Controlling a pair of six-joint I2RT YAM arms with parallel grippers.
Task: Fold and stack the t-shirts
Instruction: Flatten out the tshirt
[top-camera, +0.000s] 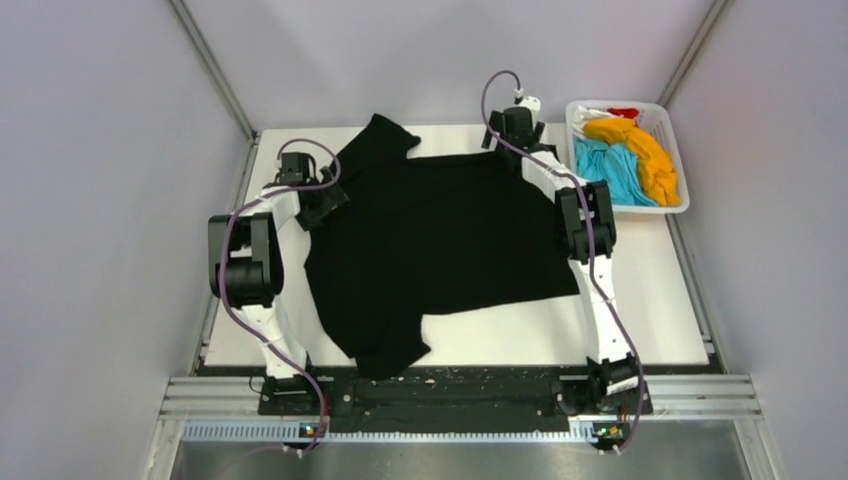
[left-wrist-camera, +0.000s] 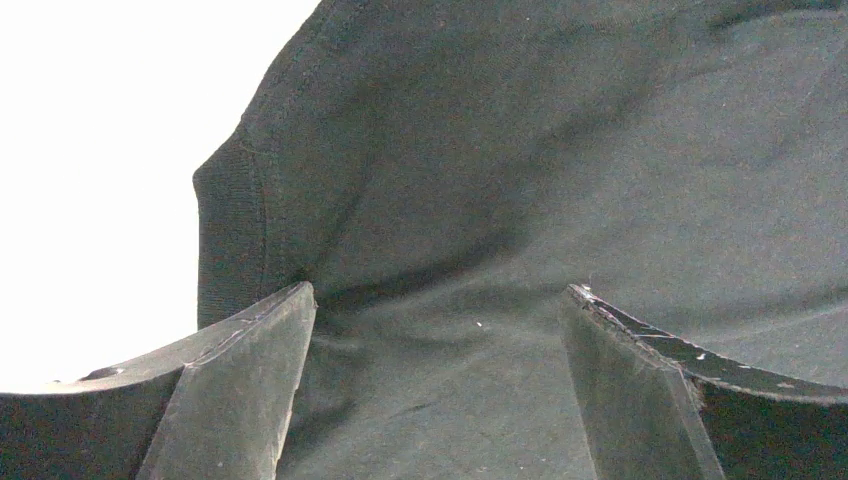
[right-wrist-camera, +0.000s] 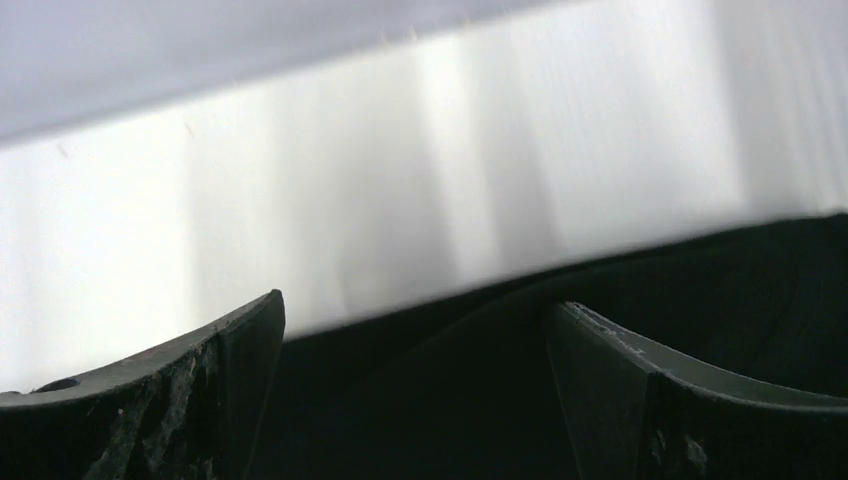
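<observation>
The large black t-shirt (top-camera: 440, 235) lies spread flat on the white table (top-camera: 640, 290), one sleeve toward the far left and one toward the near edge. My left gripper (top-camera: 322, 205) is open at the shirt's left edge. In the left wrist view, my left gripper (left-wrist-camera: 440, 290) has its jaws wide apart over the black cloth (left-wrist-camera: 560, 150), beside a ribbed edge (left-wrist-camera: 225, 230). My right gripper (top-camera: 507, 137) is open at the shirt's far edge. In the right wrist view, my right gripper (right-wrist-camera: 415, 300) straddles the cloth edge (right-wrist-camera: 450, 390). Orange (top-camera: 645, 150), sky-blue (top-camera: 610, 165), red (top-camera: 625, 113) and white (top-camera: 598, 115) shirts lie in the basket.
A white plastic basket (top-camera: 640, 209) stands at the back right corner of the table. Grey walls close in the table on the left, right and far sides. A metal rail (top-camera: 460, 390) holding both arm bases runs along the near edge.
</observation>
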